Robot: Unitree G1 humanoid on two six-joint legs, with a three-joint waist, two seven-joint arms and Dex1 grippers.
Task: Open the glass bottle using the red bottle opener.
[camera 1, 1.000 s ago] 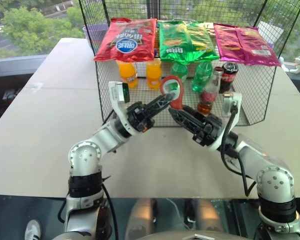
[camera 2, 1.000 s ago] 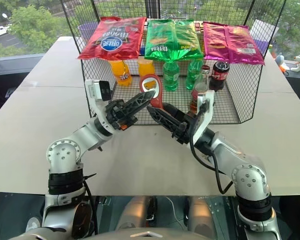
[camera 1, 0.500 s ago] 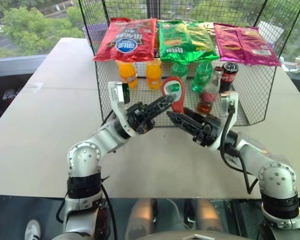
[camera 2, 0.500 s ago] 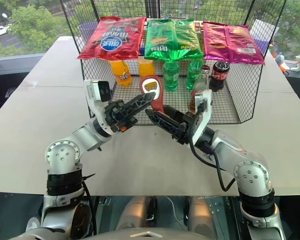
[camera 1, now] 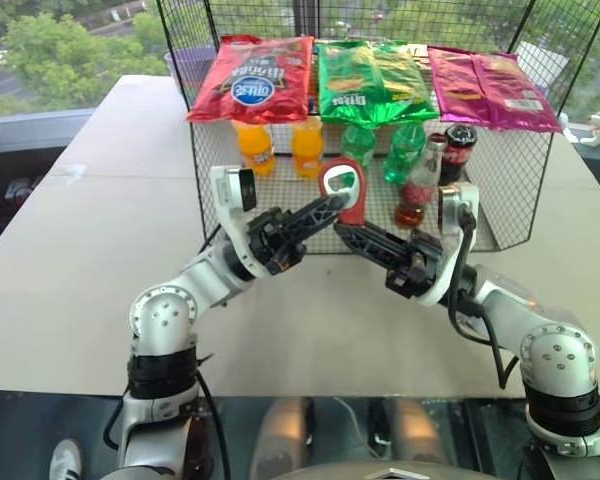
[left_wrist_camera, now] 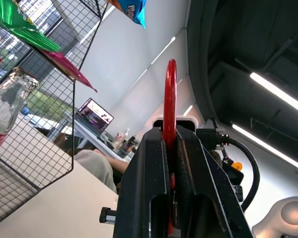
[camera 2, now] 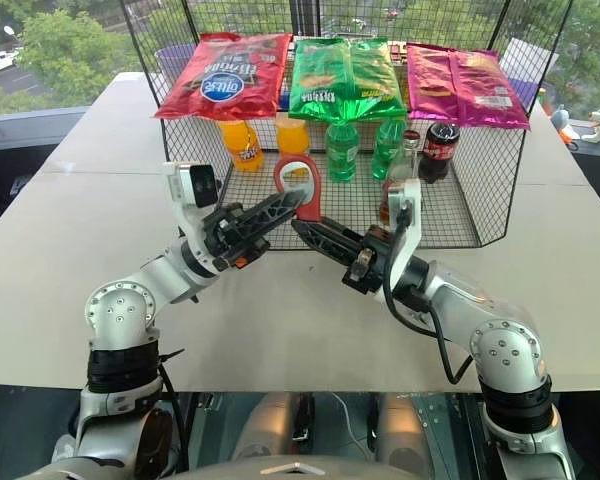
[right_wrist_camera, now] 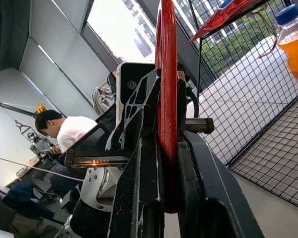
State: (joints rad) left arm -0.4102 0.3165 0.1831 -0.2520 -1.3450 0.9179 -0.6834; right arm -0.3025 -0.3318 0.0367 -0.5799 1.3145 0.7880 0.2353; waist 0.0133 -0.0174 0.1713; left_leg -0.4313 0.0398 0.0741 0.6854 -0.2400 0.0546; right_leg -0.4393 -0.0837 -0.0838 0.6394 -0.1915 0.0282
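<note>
The red bottle opener [camera 1: 342, 190] stands upright in the air in front of the wire basket, ring end up. My left gripper [camera 1: 334, 206] reaches in from the left and is shut on its handle. My right gripper [camera 1: 341, 231] comes from the right and is shut on the handle just below. In the wrist views the opener [left_wrist_camera: 170, 99] [right_wrist_camera: 166, 74] shows edge-on, pinched between black fingers [left_wrist_camera: 154, 173] [right_wrist_camera: 193, 188]. The glass bottle [camera 1: 418, 188], clear with a red label band, stands inside the basket, to the right of and behind the opener, apart from both grippers.
The wire basket [camera 1: 510, 190] on the table holds orange bottles [camera 1: 254, 145], green bottles [camera 1: 404, 150] and a dark cola bottle [camera 1: 458, 150]. Snack bags [camera 1: 365, 80] lie on its top. A seated person [right_wrist_camera: 64, 134] shows in the right wrist view.
My right gripper's fingers have shut on the opener's handle below the left gripper's grip. The opener has leaned slightly to the left. Both arms have stayed nearly in place.
</note>
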